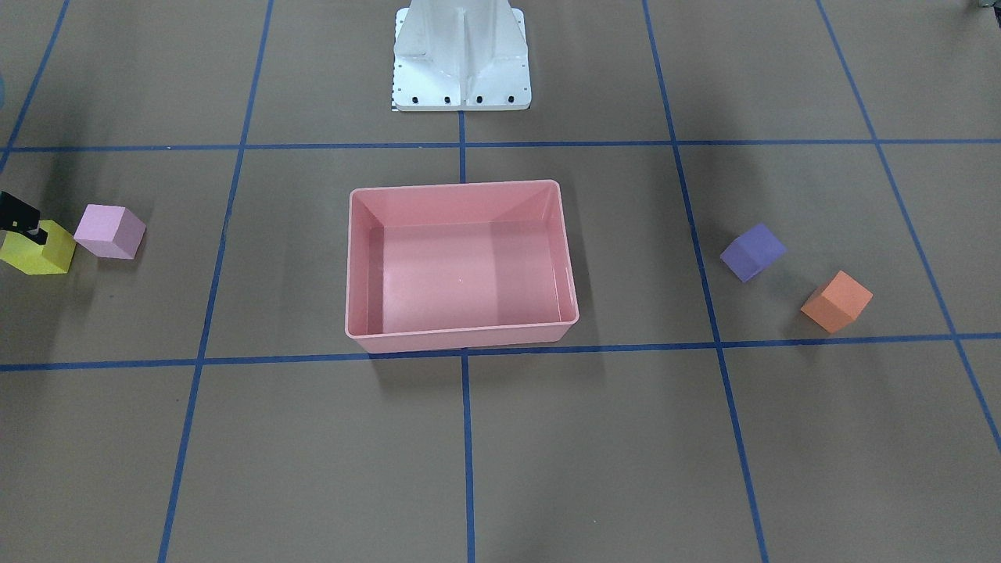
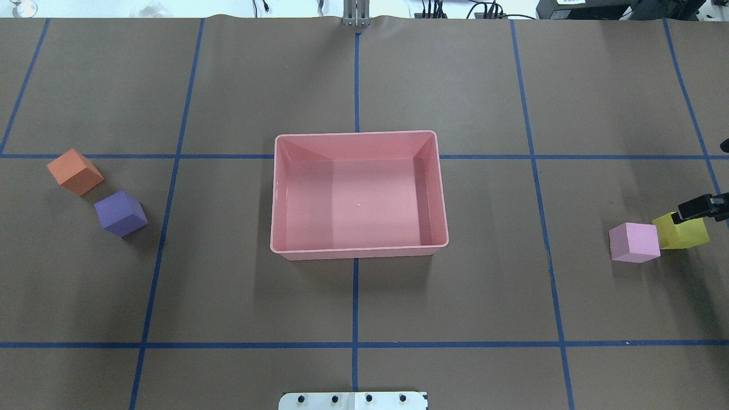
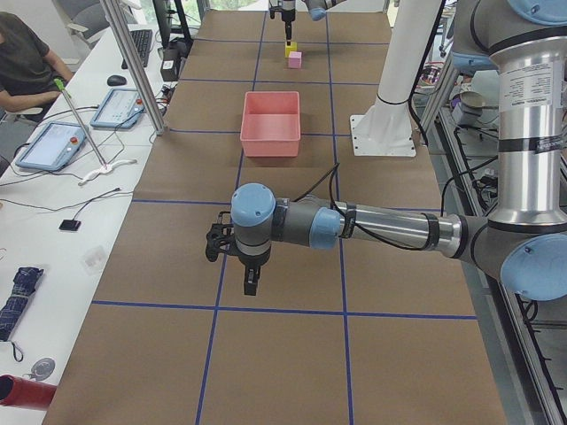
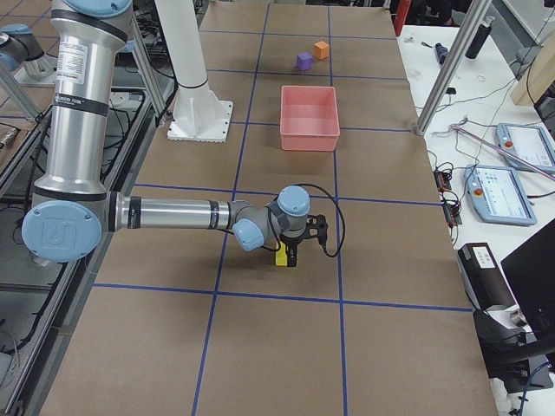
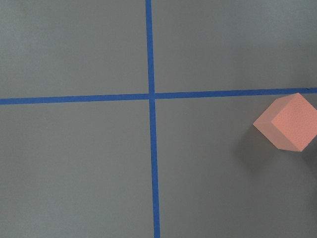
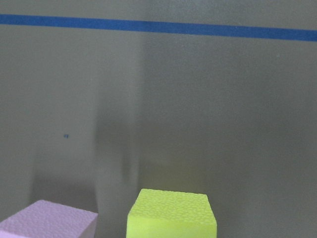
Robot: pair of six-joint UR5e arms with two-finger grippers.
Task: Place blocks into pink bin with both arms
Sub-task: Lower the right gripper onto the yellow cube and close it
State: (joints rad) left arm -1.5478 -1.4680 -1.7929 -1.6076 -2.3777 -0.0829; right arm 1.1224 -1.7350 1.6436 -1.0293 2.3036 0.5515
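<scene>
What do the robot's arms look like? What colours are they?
The left arm and right arm are shiny grey tubes with round light-blue joint caps. A black cable loops by each wrist, and each arm ends in black jaws.

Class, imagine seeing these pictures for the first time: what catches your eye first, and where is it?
The empty pink bin sits mid-table. An orange block and a purple block lie on the robot's left of it, a pink block and a yellow block on its right. The right gripper is down at the yellow block.
</scene>
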